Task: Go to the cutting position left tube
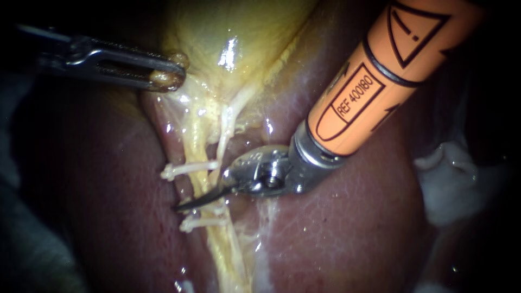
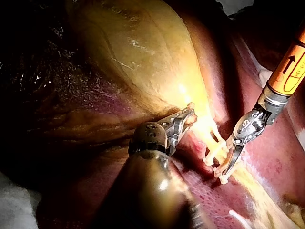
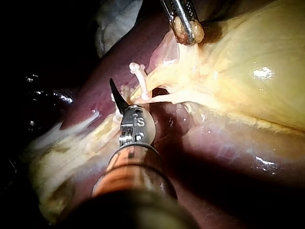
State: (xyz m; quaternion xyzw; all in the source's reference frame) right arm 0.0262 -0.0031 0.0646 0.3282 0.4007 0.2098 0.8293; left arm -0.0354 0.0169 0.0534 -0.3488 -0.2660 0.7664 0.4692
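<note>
In the endoscope view, at ten o'clock, the grey steel left instrument (image 1: 171, 73) pinches the glossy yellow gallbladder (image 1: 233, 32) while the orange-sleeved right instrument (image 1: 190, 204) lays its dark tip across the pale left tube (image 1: 199, 184) near eight o'clock; the right wrist view shows that pinch closed tight, and leaves the tip's opening impossible to tell.

The left tube (image 1: 198, 144), pale yellow and stringy, ran from the gallbladder (image 1: 239, 49) and bore three white clips (image 1: 187, 169). The right instrument (image 1: 202, 200) laid its dark blade across it between them.

Glossy wet liver (image 1: 353, 233) — polished-metal right instrument (image 1: 203, 199)
</note>
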